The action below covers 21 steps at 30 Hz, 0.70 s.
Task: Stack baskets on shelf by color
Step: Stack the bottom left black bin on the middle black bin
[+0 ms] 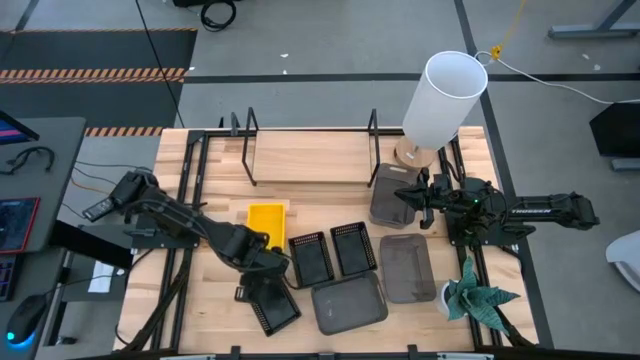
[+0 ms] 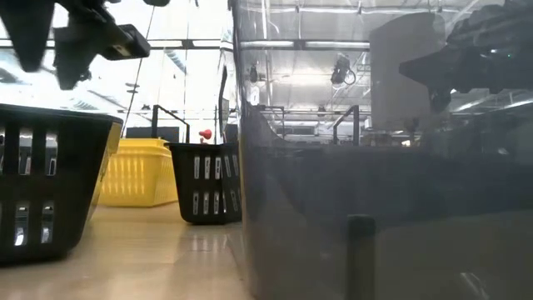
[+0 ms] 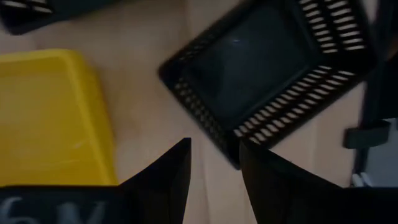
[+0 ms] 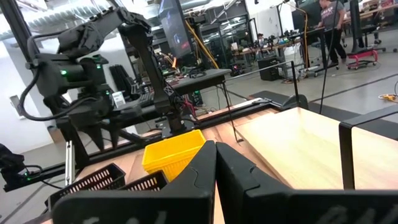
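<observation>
The left gripper [image 1: 262,272] is seen over the front-left part of the tabletop [image 1: 200,300], hovering above a black mesh basket [image 1: 270,306] that lies at an angle near the front edge; in the left wrist view its fingers [image 3: 168,174] are parted with a gap between them and nothing is gripped, the black mesh basket [image 3: 267,68] lying just beyond the tips and a yellow basket [image 3: 53,118] beside it. The yellow basket [image 1: 266,226] is placed just in front of the shelf [image 1: 310,158], with a strip of tabletop between it and the front edge. Two more black mesh baskets [image 1: 331,253] are set side by side at the table's middle, with a dark grey basket [image 1: 348,303] in front of them and a second grey basket [image 1: 407,267] to the right. A third grey basket [image 1: 390,195] is found at the shelf's right end, under the right gripper [image 1: 412,197], whose fingers are pressed together in the right wrist view [image 4: 216,180] with nothing visible between them. A white lamp [image 1: 442,100] is stood at the shelf's far right corner and a green plant [image 1: 476,298] near the front right. In the low view a grey basket wall [image 2: 383,225] fills most of the frame, with a yellow basket [image 2: 137,172] and a black one [image 2: 204,183] behind
</observation>
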Available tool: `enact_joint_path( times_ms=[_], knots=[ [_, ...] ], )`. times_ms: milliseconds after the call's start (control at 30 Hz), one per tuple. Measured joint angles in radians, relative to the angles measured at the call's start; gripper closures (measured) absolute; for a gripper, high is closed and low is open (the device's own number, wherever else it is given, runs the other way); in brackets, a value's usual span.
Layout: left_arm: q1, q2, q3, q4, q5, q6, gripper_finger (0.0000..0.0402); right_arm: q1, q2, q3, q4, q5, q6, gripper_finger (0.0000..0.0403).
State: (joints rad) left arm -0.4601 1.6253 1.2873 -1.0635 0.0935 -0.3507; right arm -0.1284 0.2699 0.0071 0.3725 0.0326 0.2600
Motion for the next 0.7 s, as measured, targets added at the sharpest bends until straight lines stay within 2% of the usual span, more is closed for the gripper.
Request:
enact_joint_path(
  times_ms=[233,400,567,700],
  knots=[
    [-0.066,0.003,-0.001,0.076,0.0,-0.01,0.026,0.0,0.0,0.0,0.0,0.0,0.0,0.0389],
    [-0.127,0.004,-0.031,0.211,-0.044,-0.03,0.0256,0.0,0.0,0.0,0.0,0.0,0.0,0.0389],
    [-0.151,0.004,-0.04,0.338,-0.141,-0.202,0.0251,0.0,0.0,0.0,0.0,0.0,0.0,0.0389],
    [-0.16,0.004,-0.04,0.423,-0.147,-0.345,0.0252,0.0,0.0,0.0,0.0,0.0,0.0,0.0389]
  ],
)
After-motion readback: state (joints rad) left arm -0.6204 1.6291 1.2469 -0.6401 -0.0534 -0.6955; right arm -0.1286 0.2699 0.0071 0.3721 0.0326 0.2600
